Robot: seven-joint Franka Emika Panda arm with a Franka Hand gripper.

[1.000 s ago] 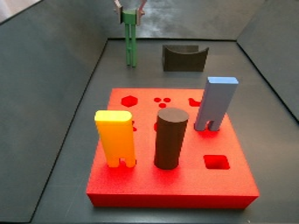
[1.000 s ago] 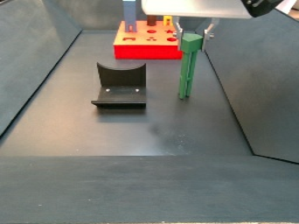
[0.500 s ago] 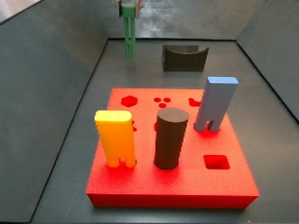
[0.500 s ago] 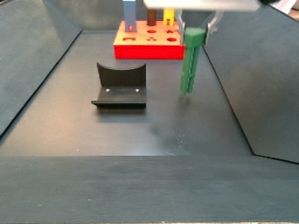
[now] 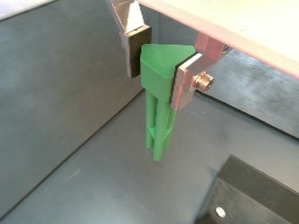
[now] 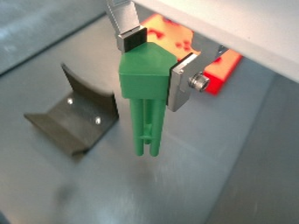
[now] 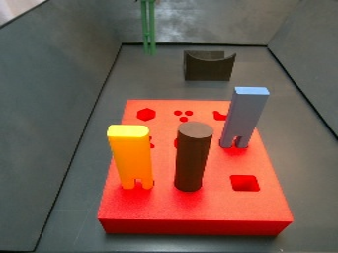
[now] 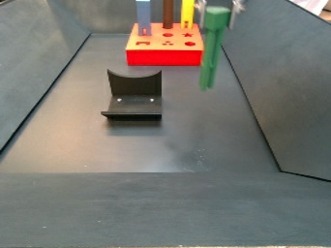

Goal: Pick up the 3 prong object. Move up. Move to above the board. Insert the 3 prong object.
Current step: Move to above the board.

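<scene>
My gripper (image 5: 162,68) is shut on the wide top of the 3 prong object (image 5: 156,122), a thin green post. The post hangs upright below the jaws, clear of the grey floor. In the wrist view with the board, the gripper (image 6: 158,66) holds the post (image 6: 146,122) the same way. In one side view the post (image 7: 146,25) (image 8: 211,53) hangs near the bin's far end, and the gripper is cut off by the frame edge. The red board (image 7: 268,166) (image 8: 162,57) (image 6: 223,69) lies apart from the post.
The dark fixture (image 7: 208,65) (image 8: 132,95) (image 6: 70,118) stands on the floor off to one side of the post. A yellow block (image 7: 129,156), a dark cylinder (image 7: 193,156) and a blue-grey block (image 7: 243,117) stand in the board. Grey bin walls (image 7: 66,79) rise on the sides.
The gripper has risen with the green post in it. The post's foot is higher above the floor and the gripper has gone out of one side view.
</scene>
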